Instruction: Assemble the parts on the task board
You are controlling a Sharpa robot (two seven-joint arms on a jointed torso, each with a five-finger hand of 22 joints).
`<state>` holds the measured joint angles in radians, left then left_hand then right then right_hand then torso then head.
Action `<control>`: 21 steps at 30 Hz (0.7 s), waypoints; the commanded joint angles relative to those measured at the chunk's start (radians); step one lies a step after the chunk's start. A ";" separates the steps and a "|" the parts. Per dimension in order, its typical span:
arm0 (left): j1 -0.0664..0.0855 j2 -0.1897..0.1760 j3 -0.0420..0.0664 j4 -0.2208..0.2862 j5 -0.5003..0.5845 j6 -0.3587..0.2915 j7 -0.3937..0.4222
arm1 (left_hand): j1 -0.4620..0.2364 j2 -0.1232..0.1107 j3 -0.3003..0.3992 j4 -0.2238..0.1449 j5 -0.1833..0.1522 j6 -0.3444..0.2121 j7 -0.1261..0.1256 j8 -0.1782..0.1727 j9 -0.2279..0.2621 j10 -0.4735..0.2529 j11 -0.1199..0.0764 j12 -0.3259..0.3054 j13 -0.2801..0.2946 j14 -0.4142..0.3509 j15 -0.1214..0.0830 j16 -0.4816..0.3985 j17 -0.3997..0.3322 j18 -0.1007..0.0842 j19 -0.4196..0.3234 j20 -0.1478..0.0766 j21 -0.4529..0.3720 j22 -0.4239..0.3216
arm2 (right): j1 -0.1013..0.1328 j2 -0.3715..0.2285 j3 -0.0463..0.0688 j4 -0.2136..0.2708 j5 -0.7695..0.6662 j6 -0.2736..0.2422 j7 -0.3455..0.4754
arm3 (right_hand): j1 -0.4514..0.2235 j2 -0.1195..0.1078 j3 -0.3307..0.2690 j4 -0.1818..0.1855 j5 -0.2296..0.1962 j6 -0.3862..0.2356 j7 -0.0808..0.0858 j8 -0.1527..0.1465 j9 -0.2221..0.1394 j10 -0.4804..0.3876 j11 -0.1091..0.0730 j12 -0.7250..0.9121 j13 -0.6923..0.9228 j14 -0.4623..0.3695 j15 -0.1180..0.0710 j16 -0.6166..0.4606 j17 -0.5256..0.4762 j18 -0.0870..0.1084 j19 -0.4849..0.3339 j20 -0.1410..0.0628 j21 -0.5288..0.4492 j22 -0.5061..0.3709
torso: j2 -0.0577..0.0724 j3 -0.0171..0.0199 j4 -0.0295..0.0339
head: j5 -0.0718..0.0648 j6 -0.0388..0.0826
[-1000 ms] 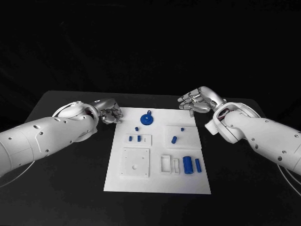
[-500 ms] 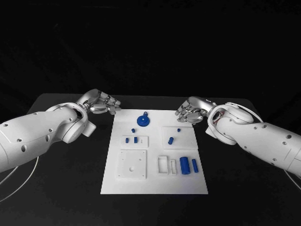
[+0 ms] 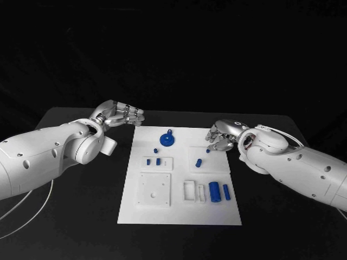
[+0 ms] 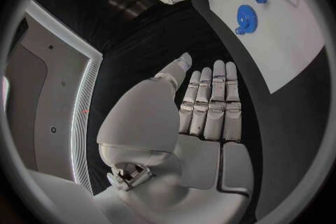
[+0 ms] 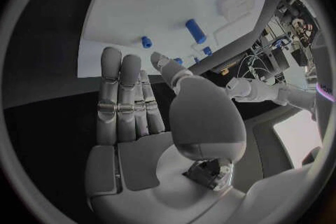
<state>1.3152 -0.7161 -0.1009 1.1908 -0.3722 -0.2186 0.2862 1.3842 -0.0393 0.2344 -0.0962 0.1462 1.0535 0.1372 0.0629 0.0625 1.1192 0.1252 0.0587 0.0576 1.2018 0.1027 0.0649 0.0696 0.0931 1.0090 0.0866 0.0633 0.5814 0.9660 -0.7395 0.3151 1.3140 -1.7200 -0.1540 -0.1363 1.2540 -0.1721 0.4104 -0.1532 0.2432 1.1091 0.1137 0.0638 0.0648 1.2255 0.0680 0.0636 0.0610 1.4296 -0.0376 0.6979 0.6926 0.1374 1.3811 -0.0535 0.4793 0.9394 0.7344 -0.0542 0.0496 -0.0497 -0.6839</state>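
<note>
left hand (image 3: 119,115) wide, empty, off task board (image 3: 181,208) far corner, right hand (image 3: 223,133) wide, empty, at far right edge

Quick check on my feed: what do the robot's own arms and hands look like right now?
Both arms are smooth, rounded white shells dotted with small dark holes. A thin pale cable loops beneath the left arm, and another trails by the right arm. The left hand and right hand are silver metal, with segmented fingers and flat, pale palm pads.

text: none readable | labels: none | numbers: none
</note>
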 commanded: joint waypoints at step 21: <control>0.001 -0.001 0.001 0.011 0.013 -0.002 0.049 | 0.000 0.016 -0.012 -0.005 0.013 -0.015 0.007 0.001 0.000 -0.013 0.006 0.001 0.000 0.000 0.001 -0.004 0.002 -0.015 0.031 -0.003 0.007 -0.117 | -0.018 0.011 -0.011 0.002 -0.042 0.087 -0.019 | 0.002 -0.006 0.021 0.024 0.012 0.017 -0.005 -0.001 0.001 0.025 -0.011 -0.004 0.000 0.015 -0.001 0.026 0.013 -0.005 0.031 -0.006 -0.027 0.085 | 0.001 0.0009 -0.0008 | 0.003 -0.008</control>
<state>1.3153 -0.7167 -0.1008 1.1986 -0.3625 -0.2195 0.3106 1.3860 -0.0307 0.2264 -0.0991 0.1542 1.0464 0.1444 0.0629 0.0624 1.1106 0.1338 0.0587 0.0577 1.2021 0.1023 0.0649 0.0708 0.0929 1.0331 0.0855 0.0661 0.4654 0.9494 -0.7294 0.3042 1.3148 -1.7485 -0.0984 -0.1619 1.2572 -0.1753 0.4241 -0.1298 0.2518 1.1184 0.1100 0.0638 0.0647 1.2438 0.0571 0.0637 0.0610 1.4362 -0.0374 0.7182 0.7040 0.1372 1.4079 -0.0588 0.4549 1.0232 0.7354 -0.0526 0.0474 -0.0448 -0.6902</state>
